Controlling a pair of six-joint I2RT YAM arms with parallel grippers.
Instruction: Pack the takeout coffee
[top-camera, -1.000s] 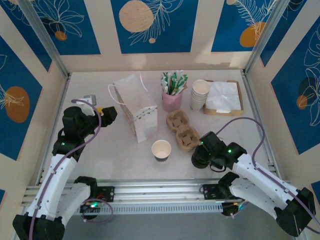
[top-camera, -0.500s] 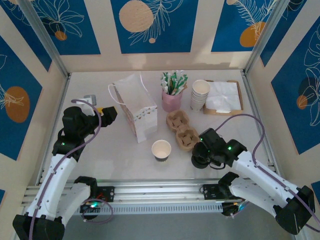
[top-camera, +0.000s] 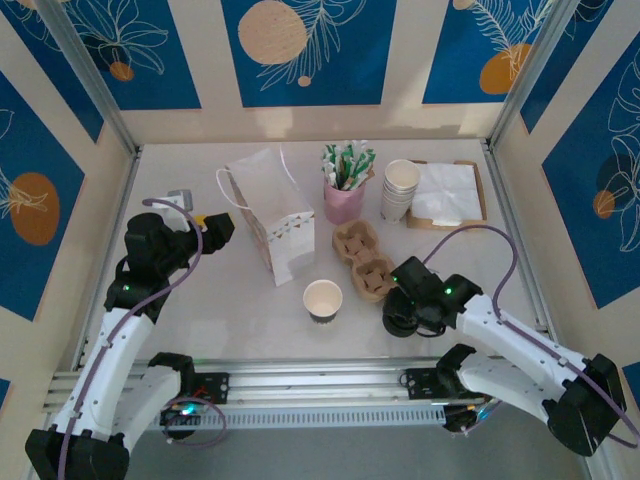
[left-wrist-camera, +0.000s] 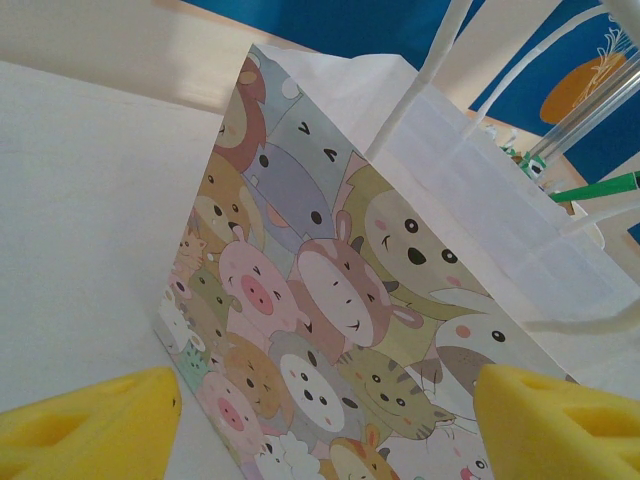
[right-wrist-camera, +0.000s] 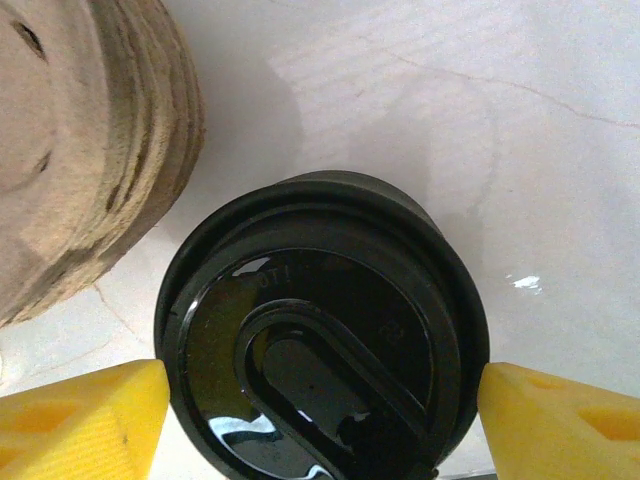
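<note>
The right claw (right-wrist-camera: 320, 410), spread, straddles the lid (right-wrist-camera: 330, 300) while the left claw (left-wrist-camera: 320, 420) hangs spread by the bag (left-wrist-camera: 330, 300); lid-fetching, I judge, needing a pinch next.

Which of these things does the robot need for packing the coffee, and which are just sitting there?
Likely for the job: single paper cup, black lid, cup carrier, paper bag.
Just lying about: cup stack, napkin tray, pink cup of stirrers.

A cartoon-animal paper bag (top-camera: 272, 228) stands left of a cardboard carrier (top-camera: 365, 261) with 2 holes. Behind them sit a pink cup of sticks (top-camera: 343, 200), stacked pale cups (top-camera: 400, 190) and a napkin tray (top-camera: 447, 195).
</note>
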